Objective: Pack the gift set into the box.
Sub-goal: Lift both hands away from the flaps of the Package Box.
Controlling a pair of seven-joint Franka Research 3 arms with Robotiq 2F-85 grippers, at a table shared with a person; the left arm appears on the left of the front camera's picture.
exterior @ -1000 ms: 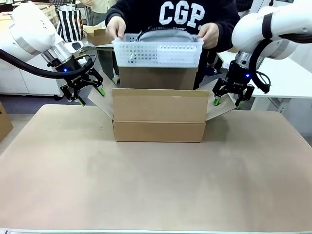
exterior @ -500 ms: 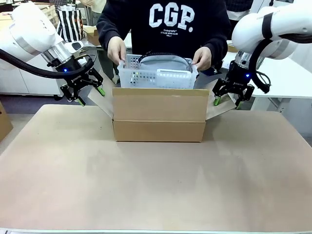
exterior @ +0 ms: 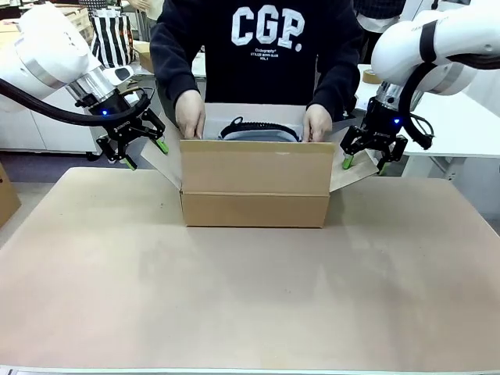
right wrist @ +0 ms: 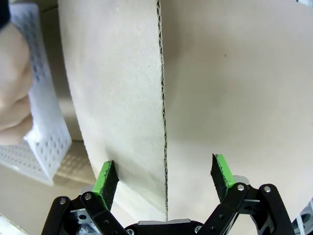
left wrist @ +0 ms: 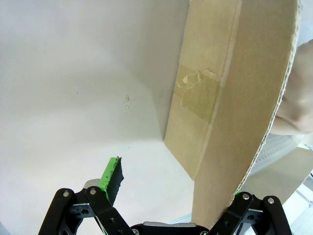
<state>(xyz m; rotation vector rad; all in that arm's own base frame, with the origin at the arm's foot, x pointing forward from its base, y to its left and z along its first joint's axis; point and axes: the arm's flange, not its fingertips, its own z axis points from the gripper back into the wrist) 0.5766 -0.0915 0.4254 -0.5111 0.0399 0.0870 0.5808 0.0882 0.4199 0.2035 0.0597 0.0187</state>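
Note:
The box (exterior: pixel 254 184) stands open in the middle of the table, its side flaps spread outward. The person's hands (exterior: pixel 190 117) hold the gift set (exterior: pixel 259 130) down inside it; a grey bag with a black handle shows above the front wall. My left gripper (exterior: pixel 144 154) is open and straddles the left flap (left wrist: pixel 230 98), one green pad (left wrist: pixel 111 176) clear of the cardboard. My right gripper (exterior: pixel 363 162) is open too, its fingers on either side of the right flap (right wrist: pixel 122 98). The set's white perforated basket (right wrist: pixel 44 132) shows beside that flap with a hand (right wrist: pixel 12 93) on it.
The brown table top (exterior: pixel 250 297) lies bare in front of the box. Another cardboard box (exterior: pixel 6 195) pokes in at the left edge. Behind are a striped bag (exterior: pixel 112 35), a small carton (exterior: pixel 160 56) and a white table (exterior: pixel 461 125).
The person has lowered the white basket with the grey bag from above the box down into it. Both grippers have stayed where they were on the flaps.

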